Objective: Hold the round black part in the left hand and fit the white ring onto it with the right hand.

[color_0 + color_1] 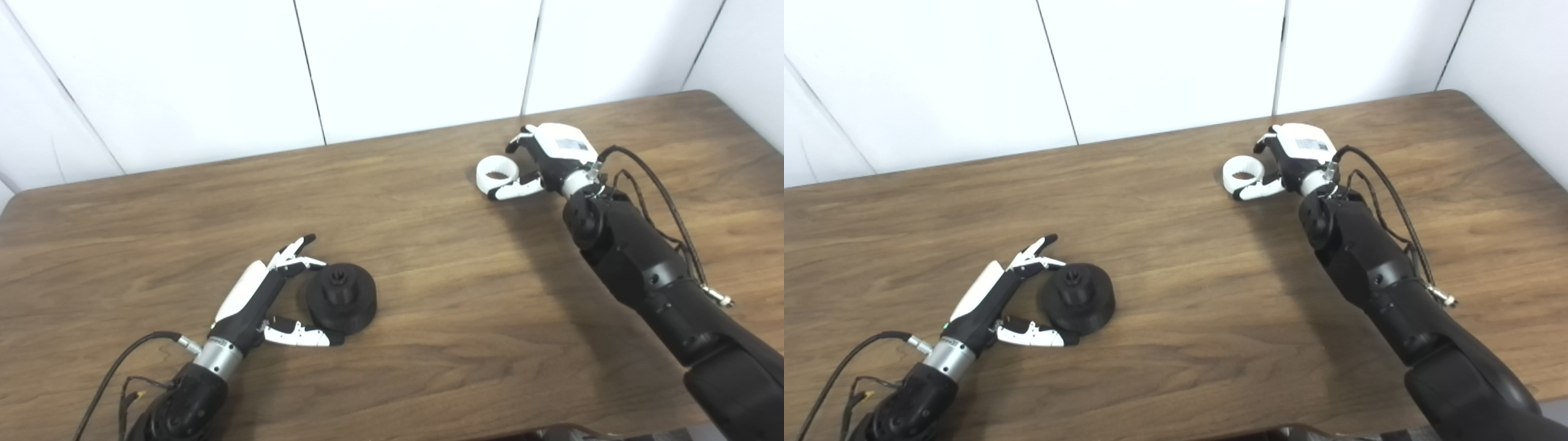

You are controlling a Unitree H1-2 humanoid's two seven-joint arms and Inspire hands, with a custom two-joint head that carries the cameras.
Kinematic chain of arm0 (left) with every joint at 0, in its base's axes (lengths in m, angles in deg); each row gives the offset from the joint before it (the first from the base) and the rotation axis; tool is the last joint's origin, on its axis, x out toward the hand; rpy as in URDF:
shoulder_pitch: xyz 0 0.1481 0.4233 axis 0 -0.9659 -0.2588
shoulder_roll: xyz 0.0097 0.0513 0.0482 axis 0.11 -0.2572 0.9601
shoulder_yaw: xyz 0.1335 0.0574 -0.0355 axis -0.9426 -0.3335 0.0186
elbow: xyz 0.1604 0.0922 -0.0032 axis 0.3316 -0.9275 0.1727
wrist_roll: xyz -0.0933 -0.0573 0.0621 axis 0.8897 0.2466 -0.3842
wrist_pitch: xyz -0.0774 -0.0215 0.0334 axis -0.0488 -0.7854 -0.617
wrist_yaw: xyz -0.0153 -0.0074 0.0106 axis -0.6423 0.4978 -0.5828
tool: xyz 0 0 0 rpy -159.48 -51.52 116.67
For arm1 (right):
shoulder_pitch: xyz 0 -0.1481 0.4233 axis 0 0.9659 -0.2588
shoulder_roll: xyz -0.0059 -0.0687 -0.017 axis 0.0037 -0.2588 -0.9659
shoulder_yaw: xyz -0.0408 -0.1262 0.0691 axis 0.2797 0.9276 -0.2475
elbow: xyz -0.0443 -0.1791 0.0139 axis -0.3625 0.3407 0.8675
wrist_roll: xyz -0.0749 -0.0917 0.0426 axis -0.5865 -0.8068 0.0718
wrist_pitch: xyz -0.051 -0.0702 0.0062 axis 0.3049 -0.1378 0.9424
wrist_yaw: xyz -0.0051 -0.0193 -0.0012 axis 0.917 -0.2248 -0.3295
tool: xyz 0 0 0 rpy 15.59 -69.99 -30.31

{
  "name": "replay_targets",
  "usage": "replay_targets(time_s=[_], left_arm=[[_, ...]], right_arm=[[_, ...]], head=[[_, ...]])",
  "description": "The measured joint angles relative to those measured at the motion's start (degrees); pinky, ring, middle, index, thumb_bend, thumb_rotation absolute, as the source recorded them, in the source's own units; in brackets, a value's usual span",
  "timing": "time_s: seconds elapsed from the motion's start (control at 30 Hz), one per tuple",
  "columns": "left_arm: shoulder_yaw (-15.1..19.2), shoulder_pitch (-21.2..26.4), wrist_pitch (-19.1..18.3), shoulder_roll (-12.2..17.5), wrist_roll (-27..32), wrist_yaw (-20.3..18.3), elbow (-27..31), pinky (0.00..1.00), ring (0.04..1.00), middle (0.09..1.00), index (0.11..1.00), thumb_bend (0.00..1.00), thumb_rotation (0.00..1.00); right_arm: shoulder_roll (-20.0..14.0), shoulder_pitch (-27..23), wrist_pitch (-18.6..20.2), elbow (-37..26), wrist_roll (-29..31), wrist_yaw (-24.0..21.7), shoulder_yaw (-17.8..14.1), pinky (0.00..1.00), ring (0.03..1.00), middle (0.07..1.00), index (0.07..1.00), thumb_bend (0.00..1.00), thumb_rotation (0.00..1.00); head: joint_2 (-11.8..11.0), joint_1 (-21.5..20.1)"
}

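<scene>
The round black part [342, 297] lies flat on the wooden table [441, 318], left of centre, with a small raised hub on top. My left hand [264, 294] is open right beside it on its left, fingers spread above and thumb low along its near edge, not closed on it. The white ring [497, 171] lies on the table at the back right. My right hand [548, 160] sits just right of the ring, thumb touching the ring's near side and fingers curled behind it. The ring is not gripped.
White wall panels [306, 61] stand behind the table's far edge. The table's right rear corner [710, 95] is rounded. Cables [661, 202] loop off the right forearm, and another cable [116, 367] trails from the left wrist.
</scene>
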Motion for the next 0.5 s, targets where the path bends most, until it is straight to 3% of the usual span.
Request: replay_targets(time_s=[0.5], left_arm=[[0.01, -0.03, -0.20, -0.02, -0.03, -0.01, 0.12, 1.00, 1.000, 1.000, 0.625, 0.91, 0.35]], right_arm=[[0.06, 0.13, -0.06, -0.21, 0.26, 0.19, -0.05, 0.92, 0.950, 0.932, 0.737, 0.85, 0.47]], head=[[0.26, 0.26]])
